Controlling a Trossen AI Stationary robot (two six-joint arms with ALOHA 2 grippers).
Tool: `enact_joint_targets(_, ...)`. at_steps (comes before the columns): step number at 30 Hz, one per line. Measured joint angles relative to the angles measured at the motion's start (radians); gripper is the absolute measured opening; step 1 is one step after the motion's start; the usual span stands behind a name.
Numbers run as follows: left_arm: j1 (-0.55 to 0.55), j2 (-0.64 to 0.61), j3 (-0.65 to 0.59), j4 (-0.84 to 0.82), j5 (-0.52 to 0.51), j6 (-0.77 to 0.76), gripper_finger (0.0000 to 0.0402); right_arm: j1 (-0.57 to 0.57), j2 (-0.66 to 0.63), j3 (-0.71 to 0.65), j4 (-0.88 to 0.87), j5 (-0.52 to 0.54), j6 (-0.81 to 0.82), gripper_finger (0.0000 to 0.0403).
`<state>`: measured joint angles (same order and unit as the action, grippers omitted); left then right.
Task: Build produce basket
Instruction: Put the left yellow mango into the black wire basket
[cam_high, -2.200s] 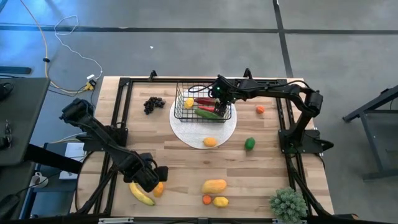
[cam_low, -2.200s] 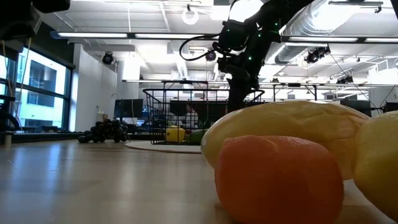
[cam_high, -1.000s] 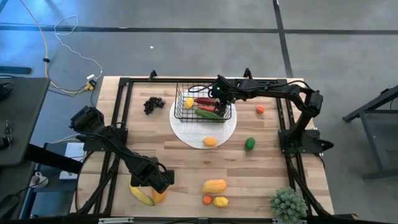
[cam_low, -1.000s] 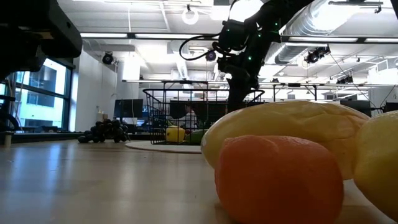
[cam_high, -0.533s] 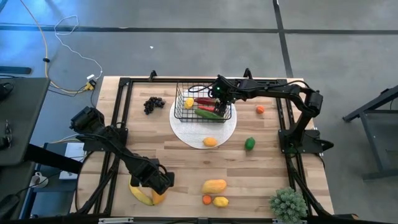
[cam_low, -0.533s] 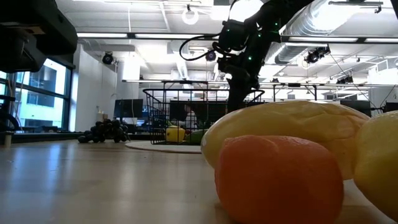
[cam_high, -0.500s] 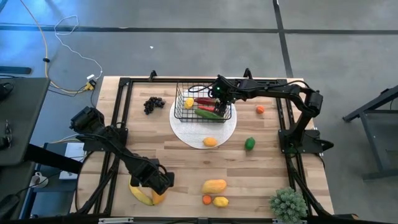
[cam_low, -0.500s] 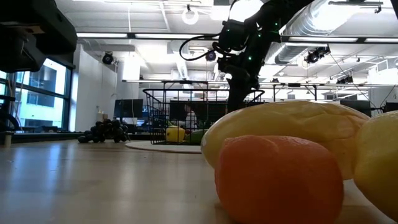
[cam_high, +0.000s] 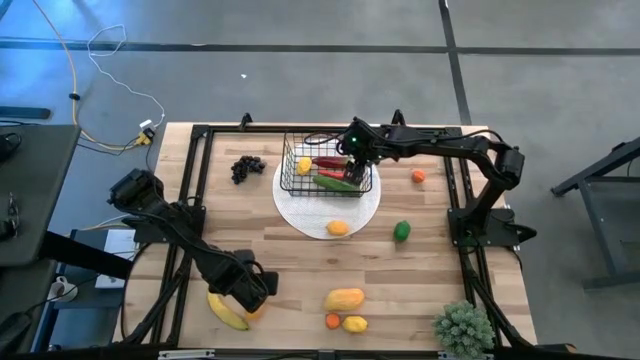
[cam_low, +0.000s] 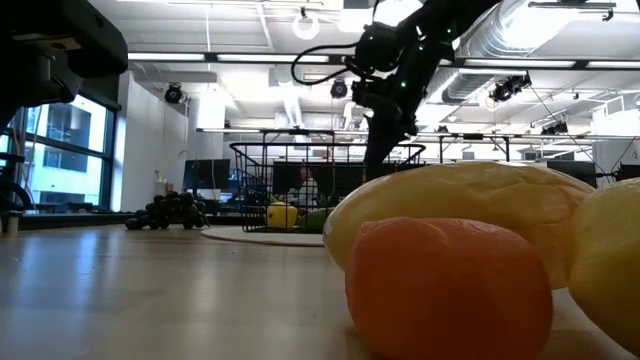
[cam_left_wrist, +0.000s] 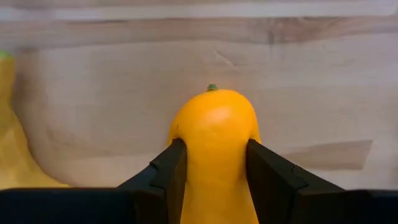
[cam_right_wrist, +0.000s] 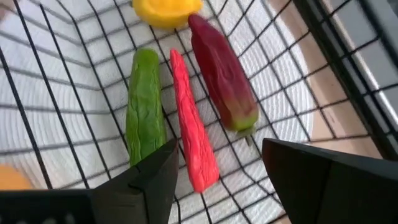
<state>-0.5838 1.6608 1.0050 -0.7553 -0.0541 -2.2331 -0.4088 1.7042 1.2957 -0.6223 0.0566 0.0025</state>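
Left gripper pinching an orange fruit at the table's 7 o'clock edge, just beside the banana. My right gripper hangs over the basket with fingers spread, nothing held (cucumber, red chili and a dark red pepper lie inside). Basket sits on a white disc toward 12 o'clock — grapes at its 9 o'clock, loose fruit near 6.
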Motion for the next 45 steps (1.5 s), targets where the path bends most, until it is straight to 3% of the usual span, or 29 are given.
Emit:
enact_joint_targets(9,0.0,-0.035,0.003,-0.009,-0.058,0.013,0.0111,-0.003,-0.064,0.0,-0.002,0.001,-0.002,0.0213)
enact_joint_targets(15,0.001,-0.039,0.004,-0.011,-0.039,0.037,0.0106,-0.006,-0.081,0.0,0.0,0.004,-0.002,0.0213)
enact_joint_targets(28,0.017,-0.003,0.007,0.002,0.003,0.09,0.016,-0.006,-0.083,0.0,-0.01,0.029,-0.002,0.0213)
enact_joint_targets(37,0.041,0.0,0.005,0.006,0.115,0.092,0.0222,-0.006,-0.083,0.0,-0.01,0.029,0.0,0.0213)
enact_joint_targets(45,0.041,0.0,0.005,0.03,0.152,0.076,0.023,-0.005,-0.083,0.0,-0.01,0.029,0.0,0.0213)
